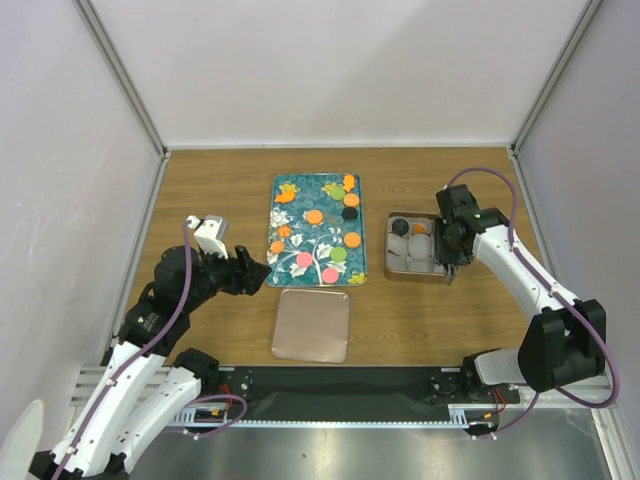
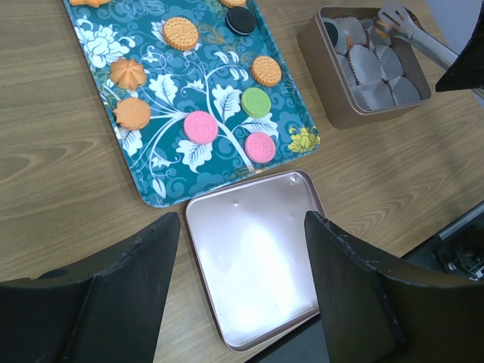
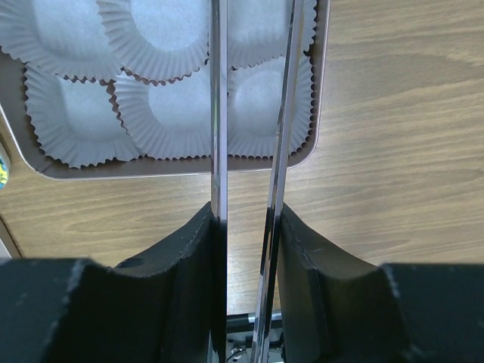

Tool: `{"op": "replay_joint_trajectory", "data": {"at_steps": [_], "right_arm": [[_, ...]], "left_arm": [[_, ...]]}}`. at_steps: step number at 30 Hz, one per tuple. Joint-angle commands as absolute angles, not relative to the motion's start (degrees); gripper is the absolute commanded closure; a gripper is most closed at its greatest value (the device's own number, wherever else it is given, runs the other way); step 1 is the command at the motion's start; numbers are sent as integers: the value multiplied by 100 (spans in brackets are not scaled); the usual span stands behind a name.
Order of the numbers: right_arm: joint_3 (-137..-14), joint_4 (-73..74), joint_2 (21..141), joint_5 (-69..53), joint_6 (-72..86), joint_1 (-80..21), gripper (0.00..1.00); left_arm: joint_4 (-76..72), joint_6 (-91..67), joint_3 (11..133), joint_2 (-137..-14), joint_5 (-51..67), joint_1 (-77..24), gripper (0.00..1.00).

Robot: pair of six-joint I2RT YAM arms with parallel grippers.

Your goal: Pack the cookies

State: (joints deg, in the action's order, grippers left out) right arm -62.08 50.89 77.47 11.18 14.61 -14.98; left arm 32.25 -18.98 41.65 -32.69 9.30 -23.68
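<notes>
Several cookies lie on the teal flowered tray point(image 1: 283, 190): orange point(image 1: 314, 216), black point(image 1: 350, 213), pink point(image 2: 200, 127) and green point(image 2: 256, 101). My right gripper point(image 3: 246, 212) is shut on a pair of metal tongs point(image 3: 218, 113), whose arms reach over the rose-gold tin point(image 1: 389, 250) lined with white paper cups point(image 3: 159, 113). An orange cookie point(image 2: 382, 29) shows at the tongs' tip inside the tin; I cannot tell whether it is pinched. A dark cookie point(image 1: 399, 226) sits in the tin's far left cup. My left gripper point(image 2: 242, 219) hangs open by the tray's left edge, holding nothing.
The rose-gold lid point(image 1: 312, 325) lies flat on the wooden table, just in front of the tray. The tin stands right of the tray. White walls enclose the table on three sides.
</notes>
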Motion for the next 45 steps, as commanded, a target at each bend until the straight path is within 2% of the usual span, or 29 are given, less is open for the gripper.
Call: {"op": "replay_joint_trajectory", "data": {"at_steps": [1,14,22,34,39,42,45], "right_arm": [[-6196,4896,7761,1169,1521,-1476,62],[-6240,4773,7972,1292,1556,-1450,59],[-6381,4843,7796,1178,1556,-1450,52],[-6644,5158,7270,967,1599,-1643,54],[-7170,5308,7250,1142,1749,-2554,54],[-7566,5353,7697,1388,1880,-3485,55],[-7725,5151,8208,1214,1872,-3971,55]], "left_arm": [[3067,-1854,4140,-3287,993,-2408,27],[3076,-1863,4140,-3270,958,-2426,27],[3076,-1863,4140,-3296,975,-2426,27],[3067,-1854,4140,-3322,967,-2435,27],[3085,-1863,4140,-3331,958,-2435,27],[3085,-1863,4140,-3340,923,-2435,27],[3094,-1863,4148,-3349,905,-2443,27]]}}
